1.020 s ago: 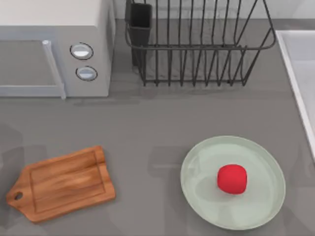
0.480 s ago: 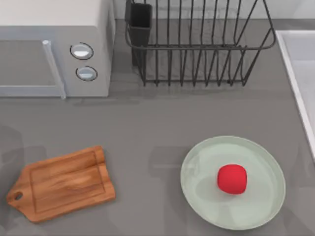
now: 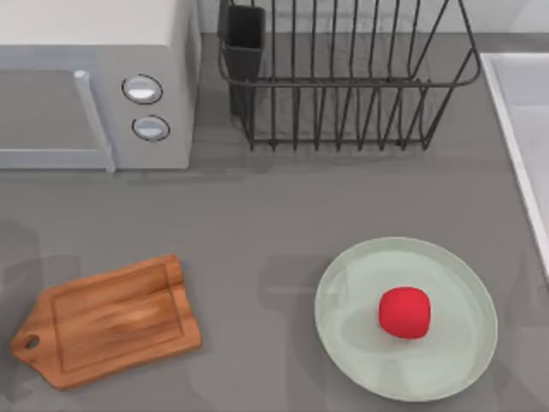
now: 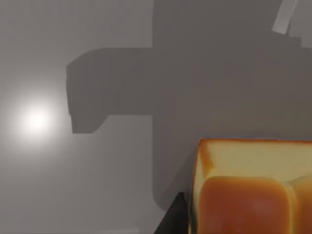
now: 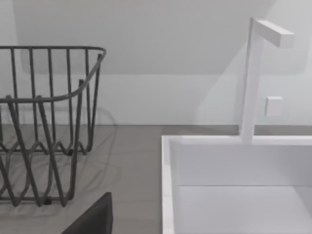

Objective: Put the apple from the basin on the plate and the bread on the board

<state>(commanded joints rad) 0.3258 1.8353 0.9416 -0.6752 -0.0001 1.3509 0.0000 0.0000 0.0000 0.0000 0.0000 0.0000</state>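
resting: smooth round apple on shallow plate.

Bread close up, over grey table w/ shadows.

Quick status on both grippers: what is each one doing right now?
Left gripper: bread sits close up in its wrist view; whether it is gripped cannot be told.
Right gripper: faces the basin; state cannot be told.

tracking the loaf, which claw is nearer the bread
Left. The bread sits right beside the left claw in its wrist view. The right claw faces the basin and wire rack, at the table's right side.
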